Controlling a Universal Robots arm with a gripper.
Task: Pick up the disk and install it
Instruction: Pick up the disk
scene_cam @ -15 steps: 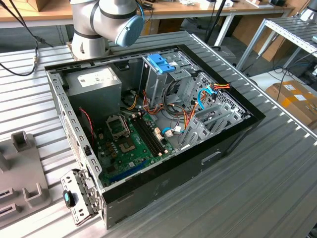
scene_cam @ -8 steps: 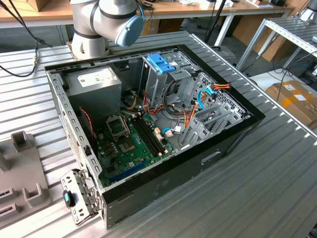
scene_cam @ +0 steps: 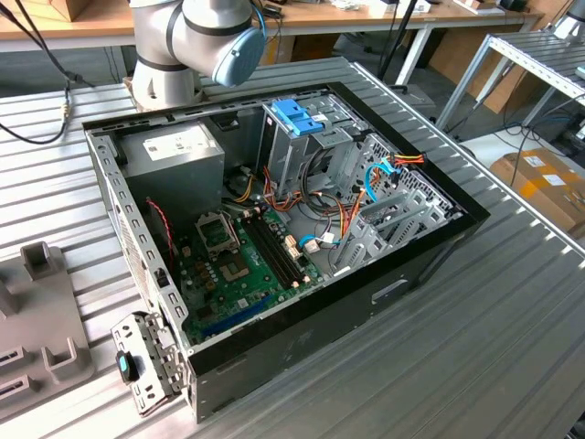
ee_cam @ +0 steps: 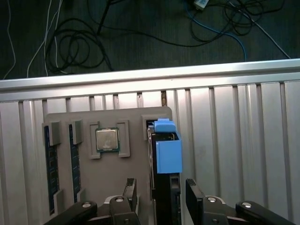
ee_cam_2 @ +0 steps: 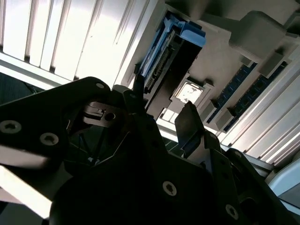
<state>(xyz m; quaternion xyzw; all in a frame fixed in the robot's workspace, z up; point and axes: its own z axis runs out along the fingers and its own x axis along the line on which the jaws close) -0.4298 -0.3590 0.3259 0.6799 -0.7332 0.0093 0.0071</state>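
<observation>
The disk [ee_cam: 168, 157] stands on edge in a slot of a grey holder plate [ee_cam: 117, 173]. Light-blue plastic caps its end and its dark body runs down between my fingers. My gripper [ee_cam: 161, 194] is open, with one dark fingertip [ee_cam: 131, 190] on each side of the disk and a gap on both sides. In the second wrist view the disk [ee_cam_2: 174, 47] shows its blue rails beyond my gripper [ee_cam_2: 161, 110], and one fingertip [ee_cam_2: 189, 123] stands close to it. The open computer case [scene_cam: 430, 247] lies on the slatted table with the drive cage [scene_cam: 297, 137] at its back.
The holder plate also carries a processor chip [ee_cam: 107, 139] and two memory sticks [ee_cam: 49, 164]. The table's edge [ee_cam: 150, 75] runs just past the plate, with cables on the floor beyond. A blue latch piece [scene_cam: 294, 115] tops the drive cage. A side bracket [scene_cam: 146, 366] lies by the case.
</observation>
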